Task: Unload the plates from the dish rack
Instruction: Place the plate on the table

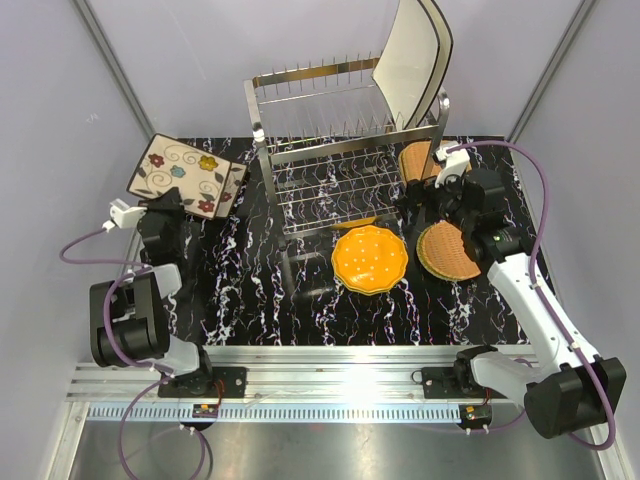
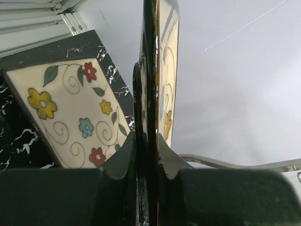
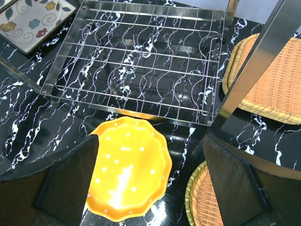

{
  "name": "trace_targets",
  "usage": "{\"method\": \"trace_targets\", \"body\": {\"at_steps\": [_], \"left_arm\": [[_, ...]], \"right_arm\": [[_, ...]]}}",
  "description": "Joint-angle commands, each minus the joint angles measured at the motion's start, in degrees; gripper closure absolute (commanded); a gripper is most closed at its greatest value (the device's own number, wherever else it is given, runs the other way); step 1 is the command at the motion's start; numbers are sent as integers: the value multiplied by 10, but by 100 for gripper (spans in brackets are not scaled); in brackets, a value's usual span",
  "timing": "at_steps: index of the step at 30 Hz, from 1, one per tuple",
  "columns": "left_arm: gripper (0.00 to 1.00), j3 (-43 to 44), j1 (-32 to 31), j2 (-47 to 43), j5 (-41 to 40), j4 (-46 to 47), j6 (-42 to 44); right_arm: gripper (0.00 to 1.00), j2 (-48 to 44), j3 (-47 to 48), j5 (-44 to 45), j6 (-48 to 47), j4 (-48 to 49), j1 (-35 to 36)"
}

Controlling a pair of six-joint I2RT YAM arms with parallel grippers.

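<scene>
The dish rack (image 1: pixel 340 140) stands at the middle of the desk's (image 1: pixel 250 300) far edge, with two large square cream plates (image 1: pixel 410 65) leaning upright at the right end of its top tier. Near the far left corner the left fingers (image 2: pixel 120 157) pinch the dark rim of a flowered square plate (image 2: pixel 164 70), and a second flowered plate (image 2: pixel 70 113) lies flat just beside it. The right fingers (image 3: pixel 70 183) are spread wide, holding nothing, above the orange scalloped plate (image 1: pixel 370 258), which lies before the rack beside a woven plate (image 1: pixel 450 250); another woven plate (image 1: pixel 418 160) sits by the rack's right end.
</scene>
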Motion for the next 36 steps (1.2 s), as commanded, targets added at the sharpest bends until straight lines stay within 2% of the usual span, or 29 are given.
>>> {"method": "trace_targets", "body": {"at_steps": [1, 5, 13, 24, 36], "left_arm": [[100, 17, 1, -41, -35, 185, -7], [100, 30, 1, 11, -32, 200, -25], [100, 115, 1, 138, -7, 203, -54], [100, 213, -1, 238, 24, 160, -62], [100, 262, -6, 309, 51, 134, -80]], "right_arm": [[0, -11, 0, 6, -1, 11, -4], [0, -8, 5, 6, -1, 10, -5], [0, -10, 12, 15, -13, 1, -5], [0, 6, 20, 17, -18, 0, -10], [0, 25, 37, 13, -19, -4, -16]]}}
